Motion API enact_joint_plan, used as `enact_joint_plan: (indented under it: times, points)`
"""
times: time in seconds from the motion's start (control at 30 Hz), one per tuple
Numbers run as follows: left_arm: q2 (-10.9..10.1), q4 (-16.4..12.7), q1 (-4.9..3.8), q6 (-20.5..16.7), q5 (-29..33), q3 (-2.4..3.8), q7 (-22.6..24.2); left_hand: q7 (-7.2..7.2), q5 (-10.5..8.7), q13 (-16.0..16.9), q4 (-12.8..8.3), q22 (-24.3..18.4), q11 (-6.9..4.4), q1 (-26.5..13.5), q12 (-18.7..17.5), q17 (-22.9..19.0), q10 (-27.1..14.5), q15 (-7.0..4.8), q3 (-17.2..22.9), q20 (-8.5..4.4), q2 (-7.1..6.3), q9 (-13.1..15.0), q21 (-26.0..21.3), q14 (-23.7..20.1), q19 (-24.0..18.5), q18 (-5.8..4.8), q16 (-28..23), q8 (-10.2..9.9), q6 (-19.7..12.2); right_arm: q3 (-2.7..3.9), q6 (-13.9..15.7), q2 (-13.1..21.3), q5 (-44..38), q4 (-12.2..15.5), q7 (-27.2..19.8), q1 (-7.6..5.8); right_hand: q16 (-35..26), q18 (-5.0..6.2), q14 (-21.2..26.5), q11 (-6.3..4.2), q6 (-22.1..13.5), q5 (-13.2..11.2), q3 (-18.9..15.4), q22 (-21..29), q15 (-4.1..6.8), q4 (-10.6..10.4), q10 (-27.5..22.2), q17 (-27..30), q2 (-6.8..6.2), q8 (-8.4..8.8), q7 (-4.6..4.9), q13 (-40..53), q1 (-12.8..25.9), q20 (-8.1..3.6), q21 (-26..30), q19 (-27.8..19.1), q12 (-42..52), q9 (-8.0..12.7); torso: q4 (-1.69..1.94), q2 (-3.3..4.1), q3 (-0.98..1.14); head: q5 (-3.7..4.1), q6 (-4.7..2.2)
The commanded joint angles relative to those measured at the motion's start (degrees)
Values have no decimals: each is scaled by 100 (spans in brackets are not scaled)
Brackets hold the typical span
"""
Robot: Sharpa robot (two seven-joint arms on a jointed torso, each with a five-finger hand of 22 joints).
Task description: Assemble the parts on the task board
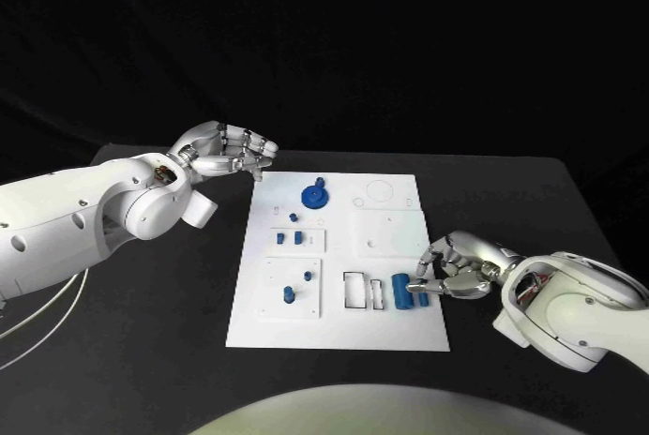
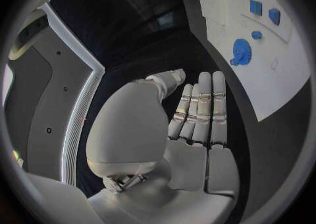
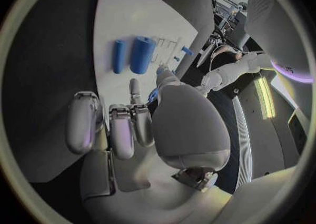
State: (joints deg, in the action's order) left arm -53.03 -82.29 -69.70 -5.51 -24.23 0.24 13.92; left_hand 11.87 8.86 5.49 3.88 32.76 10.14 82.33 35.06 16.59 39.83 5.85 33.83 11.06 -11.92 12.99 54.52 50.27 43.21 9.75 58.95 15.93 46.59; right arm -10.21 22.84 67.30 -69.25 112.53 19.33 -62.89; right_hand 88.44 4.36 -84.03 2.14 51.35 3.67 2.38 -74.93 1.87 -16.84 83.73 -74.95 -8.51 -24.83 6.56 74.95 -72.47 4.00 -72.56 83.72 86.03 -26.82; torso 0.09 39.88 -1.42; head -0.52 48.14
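The board (image 1: pixel 339 266) is lying flat in the middle of the black desk (image 1: pixel 162 304), its long side running away from the robot. Nearest along it, by its right edge, the right hand (image 1: pixel 458 271) is hovering well above the board with its fingers curled inward. Its fingertips (image 1: pixel 422 287) are hanging above two flat-lying blue cylinders: a thick cylinder (image 1: pixel 401 291) and a thin cylinder (image 1: pixel 423 298) right next to it. In the right wrist view the same pair, thick (image 3: pixel 141 54) and thin (image 3: pixel 119 56), are lying side by side on the white surface beyond the fingers (image 3: pixel 122 129), and nothing is showing between those fingers; a touch of blue is peeking out beside the thumb, too hidden to tell what it is. So whether this hand is grasping anything cannot be told.

Left of the cylinders, two empty rectangular slots (image 1: pixel 363 291) are sitting in the board. Further left, a square plate (image 1: pixel 293 287) is carrying small blue pegs (image 1: pixel 288 292). Beyond that, two small blue blocks (image 1: pixel 288 237) are standing on another raised plate. Further still, a blue gear (image 1: pixel 312 195) is lying near the far end, with a round recess (image 1: pixel 383 188) to its right.

Farthest off, the left hand (image 1: pixel 223 151) is hanging just beyond the board's far left corner, its fingers part open and holding nothing. In the left wrist view, its fingers (image 2: pixel 200 109) are lying close together, with the gear (image 2: pixel 241 52) and blocks (image 2: pixel 264 11) on the board beyond.
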Motion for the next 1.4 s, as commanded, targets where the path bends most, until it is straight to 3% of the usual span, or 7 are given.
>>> enact_joint_plan:
  times: [0.03,0.33,0.5,0.93,1.4]
  points:
    - [-1,-16,-2,50,40,2,29,154,23,-7,19,-8,8,-23,19,10,-37,6,-6,16,43,-9,-17,-25,27,79,27,15,-32,-3,-82,-78,-372,-45,334,63,28,-115,-512,-35,8,29,-69,-1069,21,5,270,-1082,28,-46,-34,995,77,-4,-30,144,-12,-8,0,3,-7,1,12]
    - [-12,-33,-2,63,40,2,37,154,24,-9,26,-12,8,-31,31,12,-43,7,-7,17,43,-10,-23,-25,29,79,30,21,-35,-5,-25,-319,-462,-127,409,207,23,-116,-508,-50,24,26,-322,-1075,36,4,246,-1066,73,-69,-49,964,159,-17,-34,147,-49,-2,1,3,-2,-35,-9]
    - [-10,-35,-2,74,40,2,39,154,24,-10,27,-13,8,-32,32,12,-44,7,-8,18,43,-10,-24,-26,29,79,30,22,-35,-5,-109,-374,-451,-180,427,221,17,-112,-504,-59,55,28,-464,-1071,42,-1,243,-1050,125,-96,-61,963,226,-22,-10,140,-58,-4,3,1,-5,-58,23]
    - [-11,-43,-2,93,40,2,47,153,26,-11,31,-16,8,-34,37,12,-50,8,-5,18,47,-10,-29,-29,28,79,29,26,-36,-6,-314,-578,-665,-314,664,232,10,-104,-500,-77,120,30,-595,-1061,55,4,236,-1032,177,-152,-85,957,258,-30,36,125,-71,-16,-3,3,-5,-93,22]
    - [-24,-57,-2,138,40,3,37,152,28,-14,29,-19,8,-32,39,11,-60,9,-3,19,44,-10,-35,-39,24,78,25,30,-36,-6,-269,-722,-757,-319,852,266,19,-114,-507,-149,276,27,-647,-1076,117,50,268,-1065,364,-285,-163,997,-176,-84,-14,143,-55,-31,1,3,-6,-84,16]
